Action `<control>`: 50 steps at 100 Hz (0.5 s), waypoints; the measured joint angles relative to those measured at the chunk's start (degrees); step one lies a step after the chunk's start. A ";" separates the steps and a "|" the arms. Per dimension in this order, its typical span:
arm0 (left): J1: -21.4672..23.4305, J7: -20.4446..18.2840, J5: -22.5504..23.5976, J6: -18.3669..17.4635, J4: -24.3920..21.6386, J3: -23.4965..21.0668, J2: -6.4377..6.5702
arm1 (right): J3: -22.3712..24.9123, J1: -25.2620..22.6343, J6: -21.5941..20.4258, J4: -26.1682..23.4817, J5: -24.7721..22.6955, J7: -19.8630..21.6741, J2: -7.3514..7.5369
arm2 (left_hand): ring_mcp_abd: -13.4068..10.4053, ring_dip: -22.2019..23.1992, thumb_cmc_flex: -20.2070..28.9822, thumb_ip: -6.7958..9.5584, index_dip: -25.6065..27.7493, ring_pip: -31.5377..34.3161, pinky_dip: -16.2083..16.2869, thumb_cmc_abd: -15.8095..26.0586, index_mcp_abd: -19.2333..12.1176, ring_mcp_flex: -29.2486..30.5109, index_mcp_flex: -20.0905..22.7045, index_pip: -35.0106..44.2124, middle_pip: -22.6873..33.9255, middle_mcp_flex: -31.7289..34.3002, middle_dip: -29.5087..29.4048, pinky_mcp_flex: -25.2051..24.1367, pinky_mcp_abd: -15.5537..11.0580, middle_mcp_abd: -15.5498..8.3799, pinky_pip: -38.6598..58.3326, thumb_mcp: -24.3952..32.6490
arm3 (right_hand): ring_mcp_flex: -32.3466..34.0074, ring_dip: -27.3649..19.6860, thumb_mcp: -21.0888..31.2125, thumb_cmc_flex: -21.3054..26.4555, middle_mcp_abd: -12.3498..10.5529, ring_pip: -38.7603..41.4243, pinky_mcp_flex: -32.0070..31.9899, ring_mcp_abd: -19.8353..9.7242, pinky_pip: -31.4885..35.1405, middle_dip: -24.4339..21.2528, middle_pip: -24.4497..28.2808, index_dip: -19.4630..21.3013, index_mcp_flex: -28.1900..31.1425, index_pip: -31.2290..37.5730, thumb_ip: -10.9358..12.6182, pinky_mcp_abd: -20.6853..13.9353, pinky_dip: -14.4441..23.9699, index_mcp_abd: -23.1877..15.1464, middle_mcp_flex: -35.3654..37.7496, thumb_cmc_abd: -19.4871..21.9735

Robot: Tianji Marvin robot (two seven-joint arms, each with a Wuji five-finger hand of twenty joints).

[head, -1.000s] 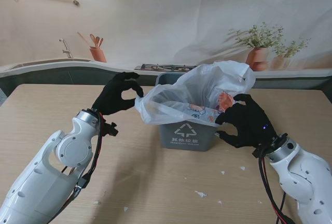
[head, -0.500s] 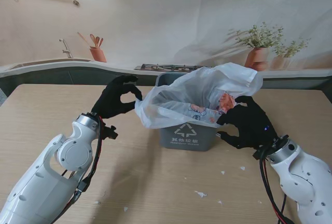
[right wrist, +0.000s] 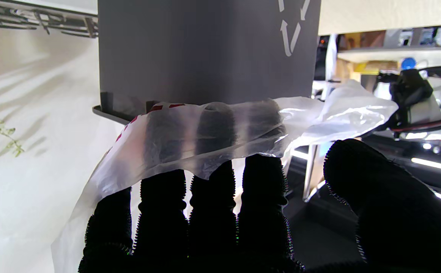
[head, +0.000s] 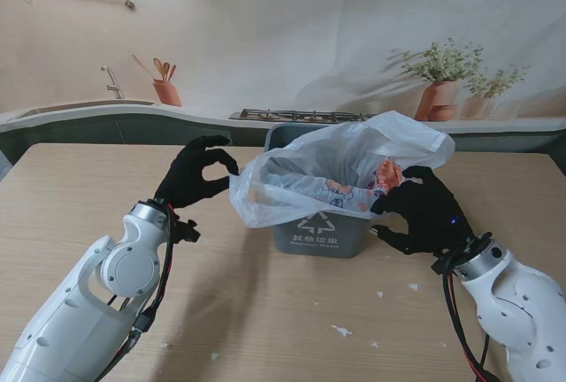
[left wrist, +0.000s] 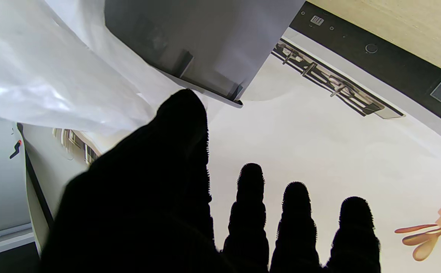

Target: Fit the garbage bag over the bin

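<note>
Garbage bag (head: 340, 170) lay ballooned over the grey bin (head: 320, 233) at the table's (head: 80, 196) far middle, its mouth draped loosely across the rim, not yet pulled down. The left hand (head: 196, 172) pinched the bag's left edge between thumb and forefinger, apparently to spread the opening. The right hand (head: 423, 210) had its fingers (right wrist: 213, 129) tucked inside the film at the bin's right side, not gripping it. Small scraps (head: 341, 331) littered the near table; nothing blocked the bin.

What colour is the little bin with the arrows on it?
The bin is dark grey, with a white recycling symbol on its front. The stand view shows it best.
</note>
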 measured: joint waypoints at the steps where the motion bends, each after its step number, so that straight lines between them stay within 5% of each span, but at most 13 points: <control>1: -0.01 0.01 0.00 0.02 0.03 0.01 0.00 | 0.00 -0.01 -0.01 0.01 0.04 0.02 0.00 | 0.00 0.00 0.00 0.00 0.00 0.01 0.00 0.00 0.00 0.00 0.00 0.00 0.00 0.00 0.00 0.00 0.00 0.00 0.00 0.00 | 0.00 0.00 0.00 0.00 0.00 0.00 0.00 0.00 0.00 0.00 0.00 0.00 -0.01 0.00 0.00 0.00 0.00 0.01 0.00 0.00; 18: -0.16 0.18 -0.32 0.41 0.85 0.20 -0.11 | 0.34 -0.22 -0.45 0.04 1.34 0.95 -0.19 | 0.00 0.00 0.01 0.00 0.00 0.12 0.03 0.01 -0.26 0.00 0.00 0.00 0.03 -0.01 0.01 0.01 0.00 0.00 0.00 0.00 | -1.20 0.01 -0.56 0.00 0.00 -0.51 -0.41 -0.03 0.00 0.00 0.00 0.00 -2.45 0.02 0.00 0.00 0.00 0.31 -2.36 0.00; 50: -0.63 0.28 -1.10 0.40 1.63 0.45 -0.19 | 3.31 -1.85 -3.56 -0.92 11.06 5.10 -1.95 | 0.01 0.00 0.73 0.00 0.58 0.55 0.69 0.52 -0.10 0.00 -0.08 -0.02 0.50 -0.02 0.56 0.47 0.00 -0.01 0.01 0.03 | -8.20 0.61 -3.45 0.00 0.00 -0.65 -2.99 -0.05 -1.55 0.44 2.00 0.72 -18.90 1.43 1.10 0.00 0.00 0.39 -17.75 1.38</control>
